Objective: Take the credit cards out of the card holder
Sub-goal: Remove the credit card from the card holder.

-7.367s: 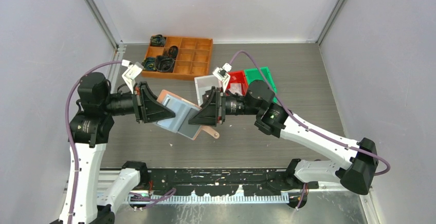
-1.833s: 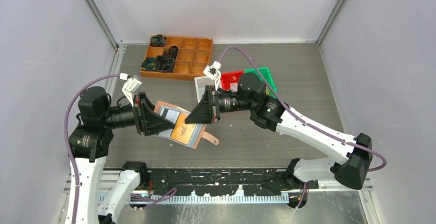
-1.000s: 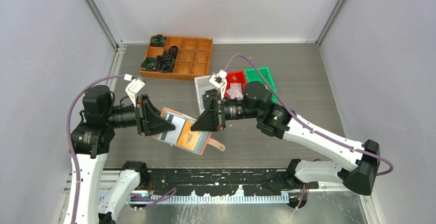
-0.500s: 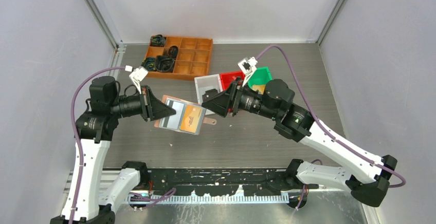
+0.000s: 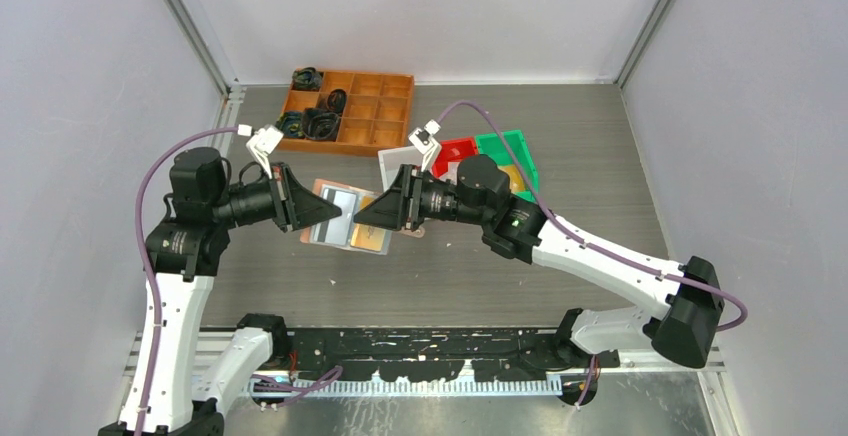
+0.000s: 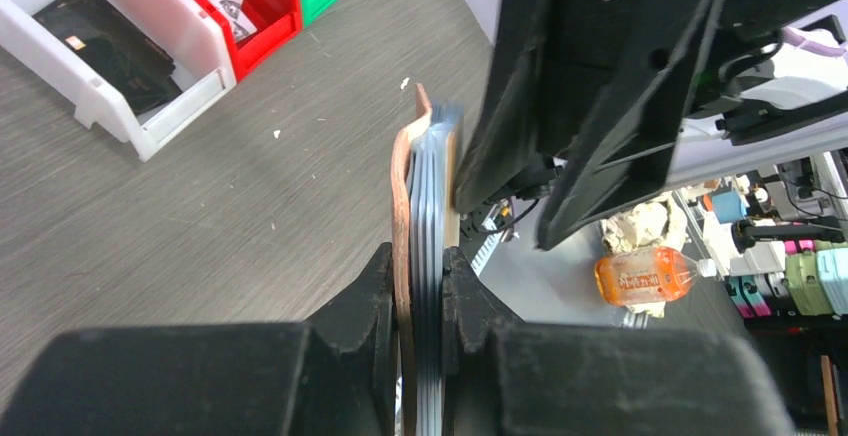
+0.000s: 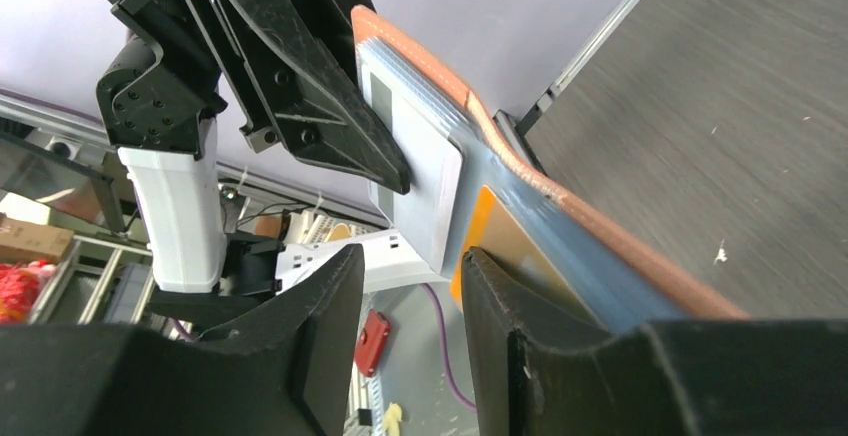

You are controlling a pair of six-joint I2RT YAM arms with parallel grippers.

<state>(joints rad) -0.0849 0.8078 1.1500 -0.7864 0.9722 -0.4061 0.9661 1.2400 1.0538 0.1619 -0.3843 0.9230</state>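
The right gripper (image 7: 410,261) stands spread, both fingers on the card side of the near end of the card holder (image 7: 560,211). The orange card (image 7: 478,228) pokes out just beside the right-hand finger, and the white card (image 7: 415,151) with a grey stripe lies a little farther ahead. Beyond that, the left gripper (image 6: 420,274) is pressed together on the far end of the card holder, pinching the pink cover and the bluish sleeves (image 6: 432,181) and holding it on edge, lifted off the bench (image 5: 560,126) between the two arms. The step in hand looks like taking hold of one card. To do it well, the right gripper should close only on the bare edge of the orange card, clear of the sleeve lip. It should then draw straight out along the sleeve while the left grip holds firm. A skewed pull would likely drag the holder or bend the card.
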